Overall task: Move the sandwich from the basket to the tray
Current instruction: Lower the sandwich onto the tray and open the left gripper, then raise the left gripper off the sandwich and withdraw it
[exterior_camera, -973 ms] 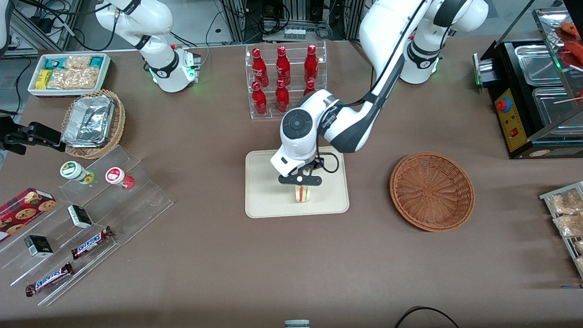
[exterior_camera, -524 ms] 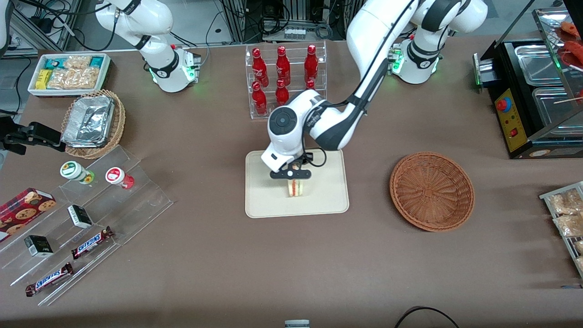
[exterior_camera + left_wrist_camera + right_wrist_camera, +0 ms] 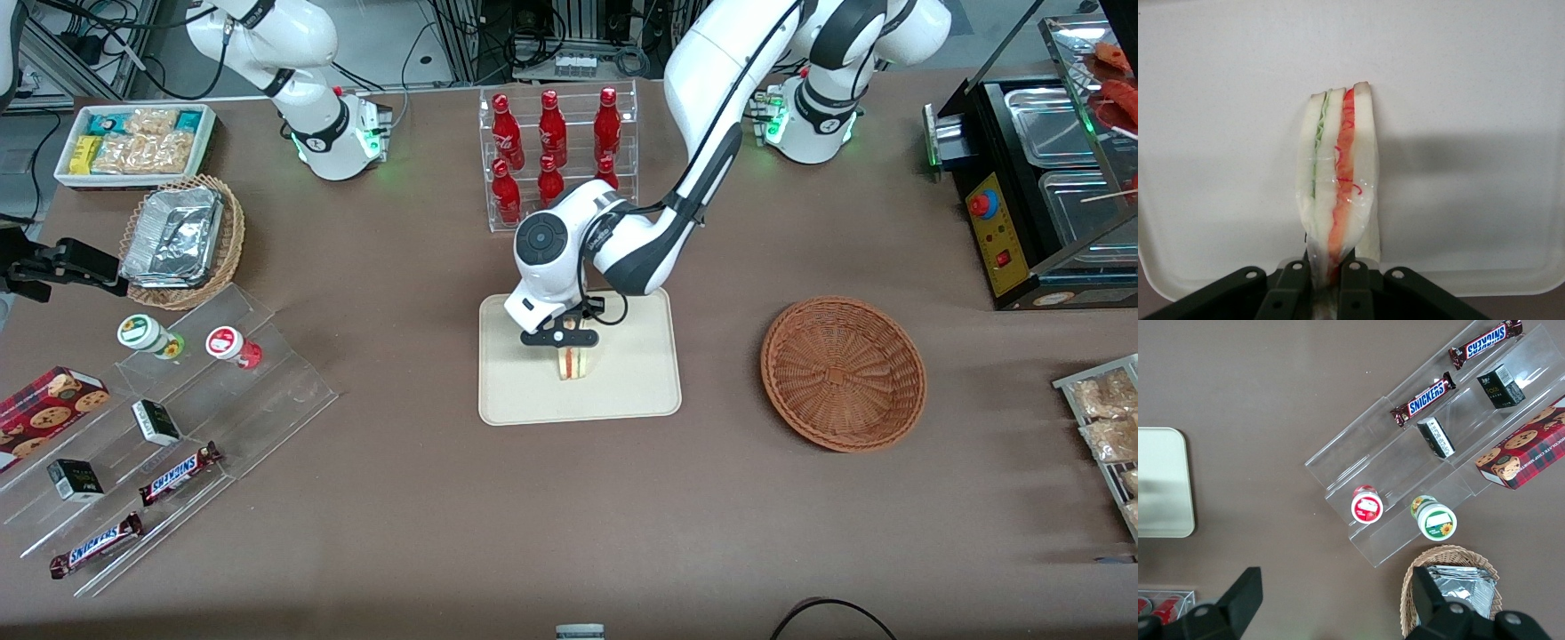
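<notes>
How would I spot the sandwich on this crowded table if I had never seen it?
Find the cream tray in the middle of the table, nearer the front camera than the rack of red bottles. Over it, the gripper pinches a small wedge: the sandwich. It is the only thing there of pale bread with red, orange and green stripes; the brown basket beside the tray is empty.
</notes>
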